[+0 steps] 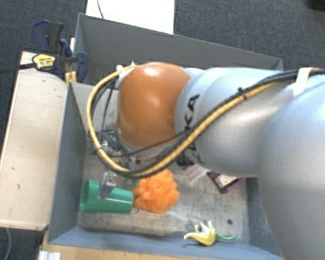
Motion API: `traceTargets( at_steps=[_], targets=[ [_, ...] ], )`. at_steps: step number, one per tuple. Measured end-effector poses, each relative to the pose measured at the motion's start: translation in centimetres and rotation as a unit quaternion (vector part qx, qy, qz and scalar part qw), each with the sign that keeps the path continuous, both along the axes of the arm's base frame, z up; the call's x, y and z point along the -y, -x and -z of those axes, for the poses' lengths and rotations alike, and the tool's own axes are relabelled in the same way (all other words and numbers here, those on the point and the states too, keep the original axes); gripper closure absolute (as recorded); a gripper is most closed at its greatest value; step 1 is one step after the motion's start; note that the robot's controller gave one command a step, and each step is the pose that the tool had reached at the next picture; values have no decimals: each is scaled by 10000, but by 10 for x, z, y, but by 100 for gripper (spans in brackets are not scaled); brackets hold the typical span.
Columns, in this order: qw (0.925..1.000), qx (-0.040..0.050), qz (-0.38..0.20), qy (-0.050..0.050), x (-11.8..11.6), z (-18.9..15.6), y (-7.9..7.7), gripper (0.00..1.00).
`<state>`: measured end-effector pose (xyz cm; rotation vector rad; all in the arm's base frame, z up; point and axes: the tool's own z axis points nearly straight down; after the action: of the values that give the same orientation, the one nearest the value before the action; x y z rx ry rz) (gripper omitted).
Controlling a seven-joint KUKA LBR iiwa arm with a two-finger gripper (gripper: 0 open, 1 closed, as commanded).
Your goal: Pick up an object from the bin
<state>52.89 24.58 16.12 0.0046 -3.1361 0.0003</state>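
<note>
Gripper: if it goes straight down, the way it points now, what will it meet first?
Probably the green cup lying on its side in the lower left corner of the bin; the gripper hangs just over it. The orange fuzzy ball lies beside that line. Depth is unclear here.

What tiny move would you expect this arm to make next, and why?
Probably a short, straight drop onto the green cup. The gripper hangs right over that cup, which lies on its side in the near left corner of the bin. The orange fuzzy ball lies close beside the cup's right end, so drifting right would likely nudge it instead.
</note>
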Motion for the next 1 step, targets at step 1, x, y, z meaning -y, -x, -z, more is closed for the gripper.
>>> traceTargets(
  at_steps=[1],
  targets=[
    [10000, 36, 28, -10, 1, -4, -2, 0]
  ],
)
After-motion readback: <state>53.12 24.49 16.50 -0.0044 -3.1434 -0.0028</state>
